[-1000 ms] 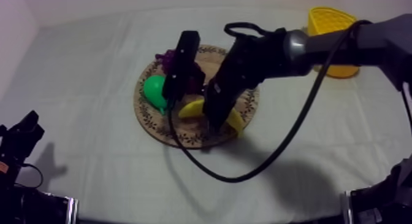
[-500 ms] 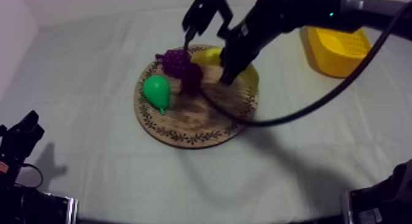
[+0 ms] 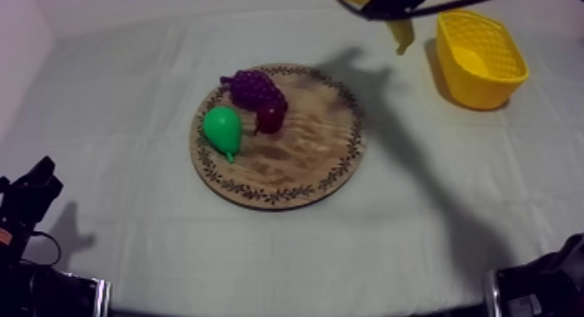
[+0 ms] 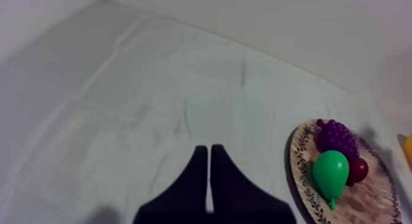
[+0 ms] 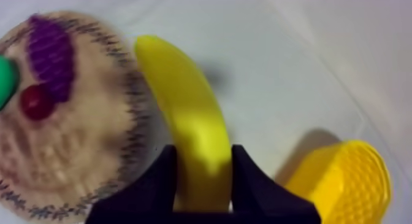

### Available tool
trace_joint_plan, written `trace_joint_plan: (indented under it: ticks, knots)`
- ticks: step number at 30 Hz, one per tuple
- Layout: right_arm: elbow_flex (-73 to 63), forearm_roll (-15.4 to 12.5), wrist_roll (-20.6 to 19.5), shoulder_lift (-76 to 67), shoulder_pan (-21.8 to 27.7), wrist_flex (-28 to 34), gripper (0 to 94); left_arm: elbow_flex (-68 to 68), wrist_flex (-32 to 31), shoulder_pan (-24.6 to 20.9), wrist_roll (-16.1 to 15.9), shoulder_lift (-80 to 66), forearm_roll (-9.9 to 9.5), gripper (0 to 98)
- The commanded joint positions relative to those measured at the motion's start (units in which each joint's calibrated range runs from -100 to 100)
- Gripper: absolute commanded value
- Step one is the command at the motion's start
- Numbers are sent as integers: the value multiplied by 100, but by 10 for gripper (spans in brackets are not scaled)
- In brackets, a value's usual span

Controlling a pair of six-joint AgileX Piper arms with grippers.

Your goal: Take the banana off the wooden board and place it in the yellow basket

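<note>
My right gripper (image 5: 203,177) is shut on the yellow banana (image 5: 189,119), which hangs in the air between the board and the yellow basket (image 5: 344,180). From above, the banana's tip (image 3: 401,34) pokes down beneath the right arm at the far edge, just left of the basket (image 3: 481,58). The round wooden board (image 3: 295,168) holds a green pear (image 3: 223,129), purple grapes (image 3: 253,86) and a small red fruit (image 3: 270,119). My left gripper (image 4: 209,172) is shut on nothing, low at the table's left (image 3: 33,190), well away from the board (image 4: 297,159).
The basket stands at the far right of the table. Open cloth lies between board and basket and all along the front. The pear (image 4: 331,171), grapes (image 4: 335,135) and red fruit (image 4: 358,170) crowd the board's left half.
The right gripper lifted the banana off the board and carried it up and right toward the basket. Pear, grapes and red fruit stayed put. The left arm has not moved.
</note>
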Motion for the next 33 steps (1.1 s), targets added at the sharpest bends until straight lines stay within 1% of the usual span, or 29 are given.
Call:
trace_joint_plan:
  ticks: [1,11,17,23,33]
  knots:
    - [-112,26,-13,45,368,-32,115,3,2,-3,1,-3,-1,1]
    - [-472,48,-3,350,1340,-110,116,3,2,-3,1,-3,-1,1]
    - [-680,34,30,588,1729,-128,121,3,2,-3,1,-3,-1,1]
    - [-676,-12,83,813,1913,-178,122,3,2,-3,1,-3,-1,1]
    - [-139,11,24,1018,1920,-357,129,3,2,-3,1,-3,-1,1]
